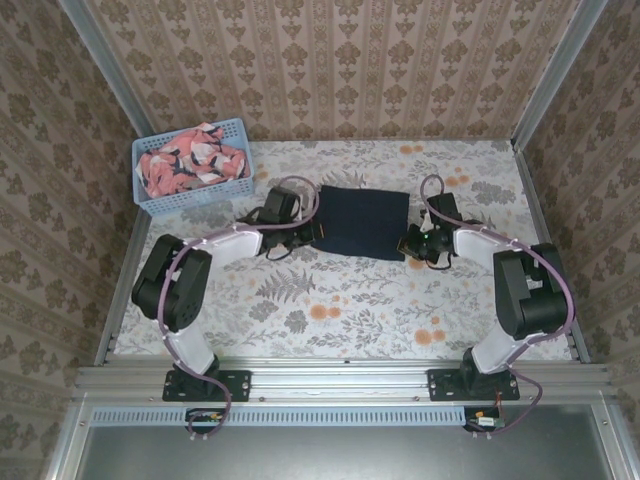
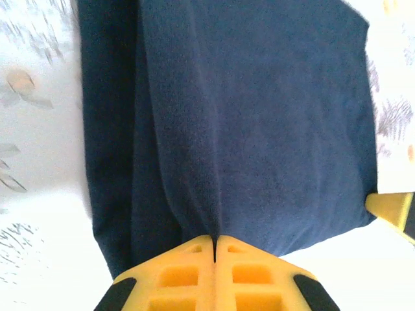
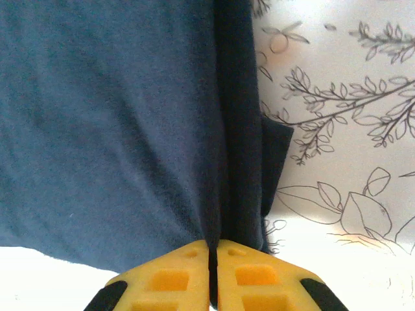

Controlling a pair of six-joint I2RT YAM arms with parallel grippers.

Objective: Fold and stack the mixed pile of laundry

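Pinching the plain dark navy soft garment (image 1: 362, 222), spread toward the far edge of the tabletop (image 1: 330, 310), the left gripper (image 2: 214, 249) is seen clamped on one side edge, with the right gripper opening at the opposite edge; a matched lift-and-fold is judged next, unhindered by the coral-pink leaf-print garment (image 1: 195, 160) lying in the light blue perforated basket (image 1: 195, 199), far left corner.

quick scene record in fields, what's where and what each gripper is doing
navy garment: lying flat on the table, between the two arms
coral-pink printed garment: heaped in the blue basket, far left corner
left gripper: shut, pinching the navy garment at its left edge
right gripper: opening, fingers still around the navy garment at its right edge
stack: none yet, the two garments are apart
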